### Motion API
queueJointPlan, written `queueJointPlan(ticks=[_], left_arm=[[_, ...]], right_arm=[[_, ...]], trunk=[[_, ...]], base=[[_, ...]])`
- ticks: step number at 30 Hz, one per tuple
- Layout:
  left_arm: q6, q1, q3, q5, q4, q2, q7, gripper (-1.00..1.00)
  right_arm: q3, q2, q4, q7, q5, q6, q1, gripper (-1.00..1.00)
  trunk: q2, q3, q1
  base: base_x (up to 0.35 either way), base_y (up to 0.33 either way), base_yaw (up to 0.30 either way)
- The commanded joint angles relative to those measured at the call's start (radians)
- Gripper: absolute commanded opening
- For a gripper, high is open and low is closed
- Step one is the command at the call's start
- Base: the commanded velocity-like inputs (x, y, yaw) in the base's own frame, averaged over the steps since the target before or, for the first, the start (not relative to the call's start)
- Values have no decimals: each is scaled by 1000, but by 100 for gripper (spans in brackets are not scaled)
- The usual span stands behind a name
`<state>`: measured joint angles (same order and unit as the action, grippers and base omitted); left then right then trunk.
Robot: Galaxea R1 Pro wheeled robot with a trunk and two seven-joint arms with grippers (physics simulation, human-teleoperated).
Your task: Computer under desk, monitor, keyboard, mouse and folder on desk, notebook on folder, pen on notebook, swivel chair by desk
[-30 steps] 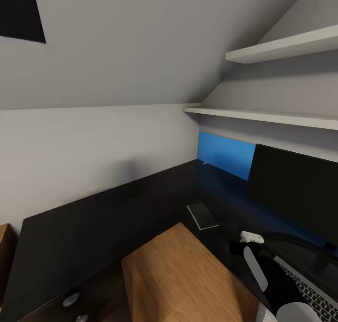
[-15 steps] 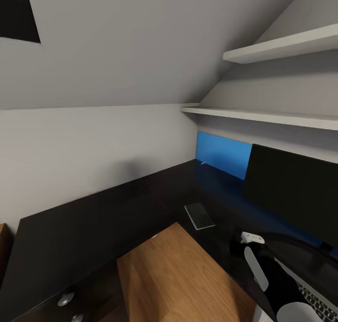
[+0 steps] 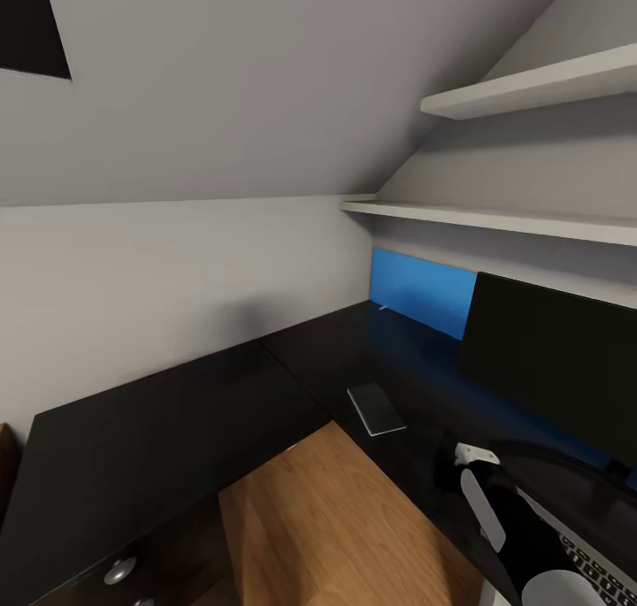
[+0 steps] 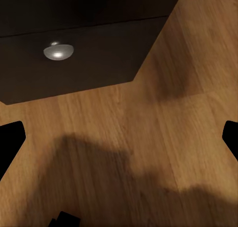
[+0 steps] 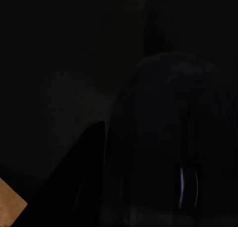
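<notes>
My left tool (image 4: 119,132) is released: its two dark fingertips sit wide apart at the edges of the left wrist view, with nothing between them but wood floor (image 4: 148,152) and a drawer front with a round silver knob (image 4: 58,50). The right tool I cannot tell; the right wrist view is almost wholly dark, and in the head view I get just the right arm (image 3: 518,535) at 5 o'clock, hanging over the counter (image 3: 168,429).

As far as I can judge, the task is partly done. The monitor (image 3: 553,367) stands on the counter at 3 o'clock. The keyboard (image 3: 602,562) lies just in front of it at 4 to 5 o'clock, mostly cut off by the picture's edge. The blue thing at about 3 o'clock is a long panel along the wall behind the monitor, not the folder. The notebook (image 3: 377,409) lies flat near the centre, with no folder to be seen under it, so stacking is left to do. Folder, mouse, pen, computer and chair I cannot place from here, so those steps I count as unconfirmed.

No brand, label or readable writing anywhere.
</notes>
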<state>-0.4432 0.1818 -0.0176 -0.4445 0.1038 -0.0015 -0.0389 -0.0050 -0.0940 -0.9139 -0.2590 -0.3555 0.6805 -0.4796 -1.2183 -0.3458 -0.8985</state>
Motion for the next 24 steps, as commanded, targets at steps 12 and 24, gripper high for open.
queueJointPlan(ticks=[12, 24], left_arm=[[-3, 1, -1, -8, 0, 0, -4, 100], [-3, 1, -1, -8, 0, 0, -4, 100]], right_arm=[[1, 0, 0, -6, -11, 2, -1, -100], [1, 0, 0, -5, -13, 1, -1, -100]], trunk=[[-22, -11, -12], [-71, -33, -38]], base=[[0, 0, 0], [0, 0, 0]])
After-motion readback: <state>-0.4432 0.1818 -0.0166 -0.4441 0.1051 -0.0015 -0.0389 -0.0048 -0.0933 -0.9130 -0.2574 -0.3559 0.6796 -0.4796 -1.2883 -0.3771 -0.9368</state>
